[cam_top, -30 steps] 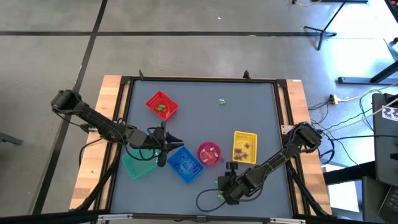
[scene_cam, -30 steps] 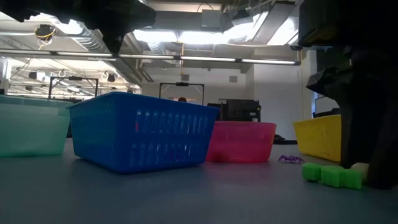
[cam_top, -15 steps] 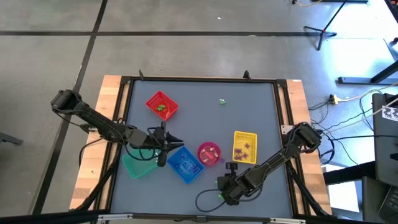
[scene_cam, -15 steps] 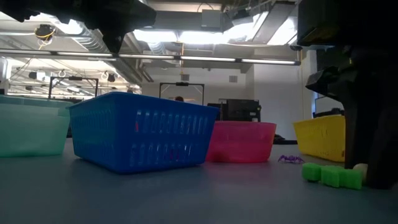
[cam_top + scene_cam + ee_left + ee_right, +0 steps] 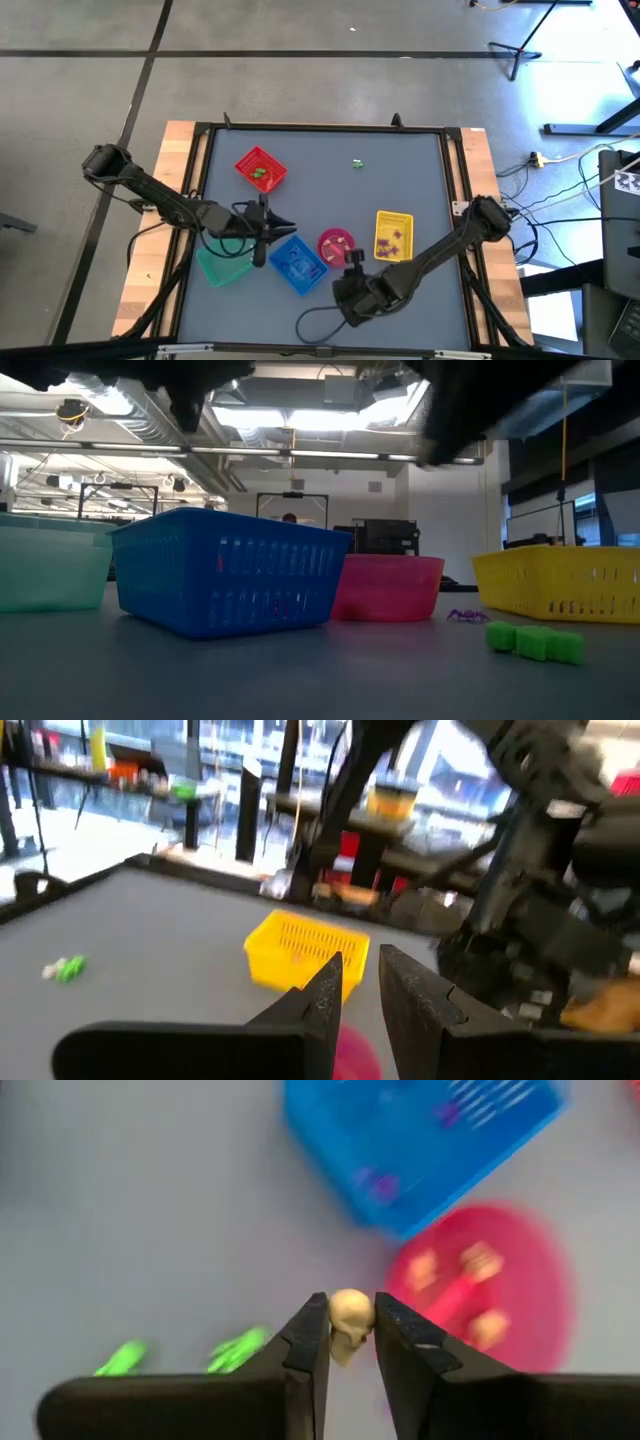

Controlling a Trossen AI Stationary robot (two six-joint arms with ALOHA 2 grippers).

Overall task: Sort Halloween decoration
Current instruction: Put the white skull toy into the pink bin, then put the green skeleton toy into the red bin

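Observation:
My right gripper (image 5: 351, 1342) is shut on a small cream skull (image 5: 350, 1316). In the high view it hangs near the table's near edge, just by the pink bowl (image 5: 336, 245). Below it the wrist view shows green trinkets (image 5: 236, 1346), the blue basket (image 5: 420, 1140) and the pink bowl with cream pieces (image 5: 480, 1295). Green blocks (image 5: 535, 643) and a purple spider (image 5: 466, 616) lie on the table in the low view. My left gripper (image 5: 358, 982) waits between the teal basket (image 5: 222, 266) and the blue basket (image 5: 298, 263), open by a narrow gap and empty. My right gripper pinches the cream skull at its sides (image 5: 335, 1320) between the two fingertips, coming from above and pointing down. The skull is lifted clear of the table and sits at the free ends of the fingers.
A red basket (image 5: 260, 170) with green trinkets stands at the far left. A yellow basket (image 5: 393, 237) with purple pieces stands right of the pink bowl. One green trinket (image 5: 357, 164) lies alone toward the far edge. A black cable (image 5: 315, 322) loops near the near edge.
My right gripper has risen off the table beside the green blocks and moved toward the table's left, nearer the pink bowl, carrying the cream skull up with it. The green blocks stayed where they were.

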